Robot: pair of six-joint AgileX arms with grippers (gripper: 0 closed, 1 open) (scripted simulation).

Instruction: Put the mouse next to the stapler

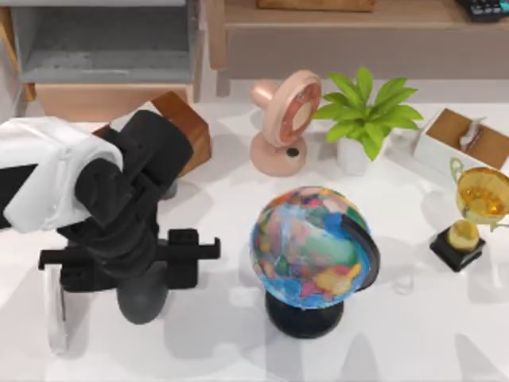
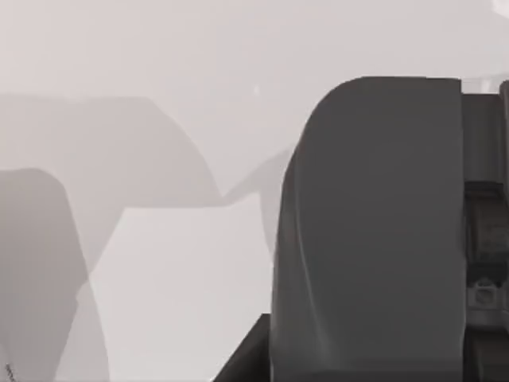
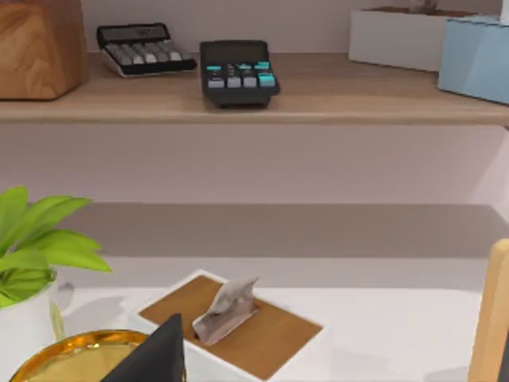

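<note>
Mouse (image 1: 143,296): dark grey and rounded, held up off the white table (image 1: 413,334) at the top view's left, directly under the left gripper (image 1: 131,256); in the left wrist view its dark body (image 2: 374,231) is looming close to the camera.
Jaws: left gripper's black fingers are reaching down at the mouse's sides, holding it.
Stapler (image 1: 56,310): slim white bar lying just left of the mouse, near the table's front left edge.
Globe (image 1: 314,247): standing on its dark base at mid-table, right of the mouse.
Tissue box (image 1: 465,143): white with a wooden top, at the far right, a grey tissue (image 3: 227,309) sticking up from its slot.
Plant pot (image 1: 352,155): white, holding a leafy green plant (image 1: 366,107).
Trophy (image 1: 477,203): gold cup on a black base at the right edge.
Fan (image 1: 286,119): pink, standing behind the globe.
</note>
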